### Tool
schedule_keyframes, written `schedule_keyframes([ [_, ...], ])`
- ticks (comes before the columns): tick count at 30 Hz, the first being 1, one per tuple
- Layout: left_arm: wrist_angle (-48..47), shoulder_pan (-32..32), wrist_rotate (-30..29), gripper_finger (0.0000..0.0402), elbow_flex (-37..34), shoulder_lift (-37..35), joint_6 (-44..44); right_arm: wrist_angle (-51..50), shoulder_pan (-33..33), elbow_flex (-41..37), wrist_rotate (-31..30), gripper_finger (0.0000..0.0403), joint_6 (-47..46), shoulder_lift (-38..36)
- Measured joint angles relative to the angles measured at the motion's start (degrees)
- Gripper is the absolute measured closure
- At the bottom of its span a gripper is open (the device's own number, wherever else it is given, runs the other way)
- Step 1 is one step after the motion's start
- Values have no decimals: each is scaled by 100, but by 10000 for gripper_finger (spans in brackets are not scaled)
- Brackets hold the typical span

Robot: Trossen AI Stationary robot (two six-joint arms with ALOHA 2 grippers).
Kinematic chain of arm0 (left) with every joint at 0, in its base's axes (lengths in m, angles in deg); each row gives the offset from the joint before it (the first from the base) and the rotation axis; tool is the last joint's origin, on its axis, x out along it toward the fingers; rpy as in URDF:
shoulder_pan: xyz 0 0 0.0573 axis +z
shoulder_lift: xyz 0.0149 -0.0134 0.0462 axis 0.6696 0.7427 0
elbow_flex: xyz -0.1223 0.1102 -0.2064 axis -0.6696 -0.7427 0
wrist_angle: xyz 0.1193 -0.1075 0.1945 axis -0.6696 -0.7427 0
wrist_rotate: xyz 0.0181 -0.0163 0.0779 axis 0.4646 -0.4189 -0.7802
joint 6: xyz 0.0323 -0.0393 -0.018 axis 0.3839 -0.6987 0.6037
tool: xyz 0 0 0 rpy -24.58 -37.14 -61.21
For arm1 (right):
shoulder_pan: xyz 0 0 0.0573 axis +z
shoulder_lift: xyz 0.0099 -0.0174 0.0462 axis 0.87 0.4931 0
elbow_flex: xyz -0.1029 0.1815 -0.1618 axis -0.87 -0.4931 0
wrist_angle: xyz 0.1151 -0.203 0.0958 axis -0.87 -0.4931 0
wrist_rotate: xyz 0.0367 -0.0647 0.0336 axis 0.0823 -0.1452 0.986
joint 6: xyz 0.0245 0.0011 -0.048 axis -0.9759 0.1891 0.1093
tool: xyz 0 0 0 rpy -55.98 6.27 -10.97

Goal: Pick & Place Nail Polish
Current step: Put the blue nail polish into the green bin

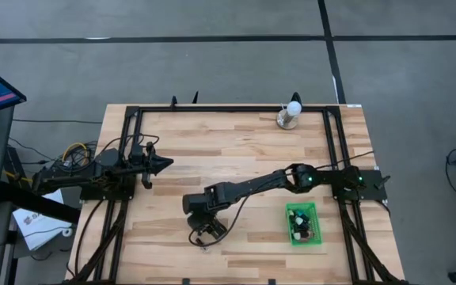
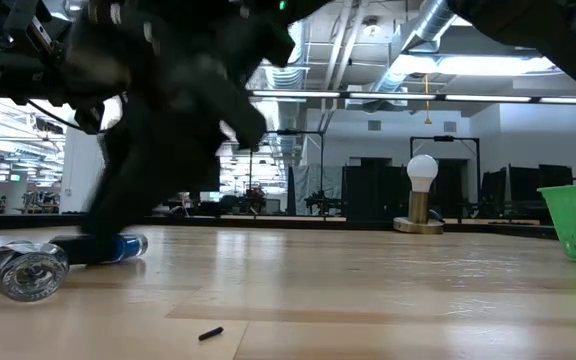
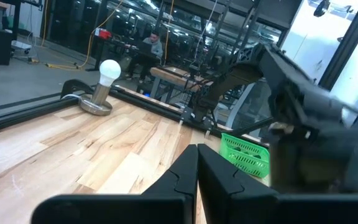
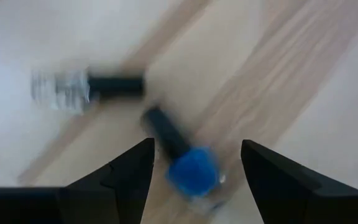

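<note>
My right gripper (image 2: 158, 150) smeared dark in low view, covering part of blue bottle (image 4: 188, 163). Blue bottle blurred in my wrist view, label unreadable. Clear bottle (image 4: 86, 87) beside blue bottle also blurred. Bottles inside green basket (image 1: 302, 224) too small to count. Basket cut by low view's edge.

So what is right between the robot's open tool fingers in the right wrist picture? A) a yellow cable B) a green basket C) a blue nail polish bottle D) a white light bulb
C: the blue nail polish bottle with its dark cap lies on the wood between the open fingers of the right tool.
</note>
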Motion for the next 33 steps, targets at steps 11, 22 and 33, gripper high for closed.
schedule_keyframes([
  [11, -2, 0, -2, 399, 0, 0, 1, -270, 33, 15, -176, 207, -216, 140],
  [22, 0, -2, -2, 399, 0, 0, 0, -355, -37, 7, -179, 294, -537, 154],
  [33, 0, 0, -2, 399, 0, 0, 2, -587, -213, -4, -91, 302, -1661, 100],
])
